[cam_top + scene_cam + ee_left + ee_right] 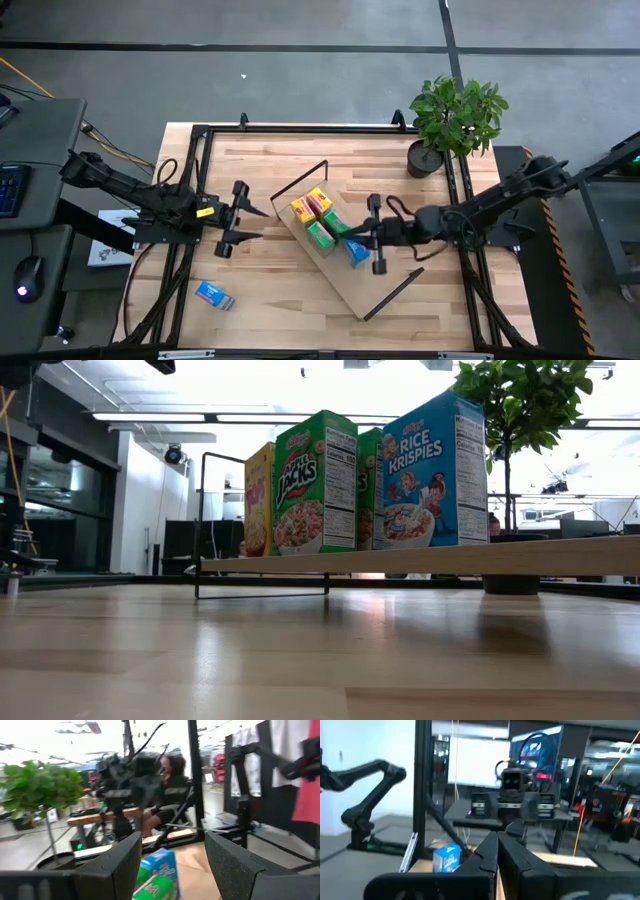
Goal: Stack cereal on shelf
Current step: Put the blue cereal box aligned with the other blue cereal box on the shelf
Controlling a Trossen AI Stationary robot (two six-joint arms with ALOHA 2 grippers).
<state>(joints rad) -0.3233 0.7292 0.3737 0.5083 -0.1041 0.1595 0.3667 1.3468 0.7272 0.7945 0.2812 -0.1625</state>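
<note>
The shelf is a light-wood board with black wire ends, lying slantwise on the table. Several cereal boxes stand upright on it: yellow, green and blue; the low view shows them in a row. One more blue box lies on the tabletop near the left front corner. My right gripper is shut, its tips by the blue and green boxes, and it does not show in the low view. My left gripper is open, left of the shelf, pointing at the boxes.
A potted plant stands at the table's far right corner, well to the right of the shelf's far end. A black frame runs around the tabletop. Bare wood lies between the left gripper and the shelf. A person sits beyond the table.
</note>
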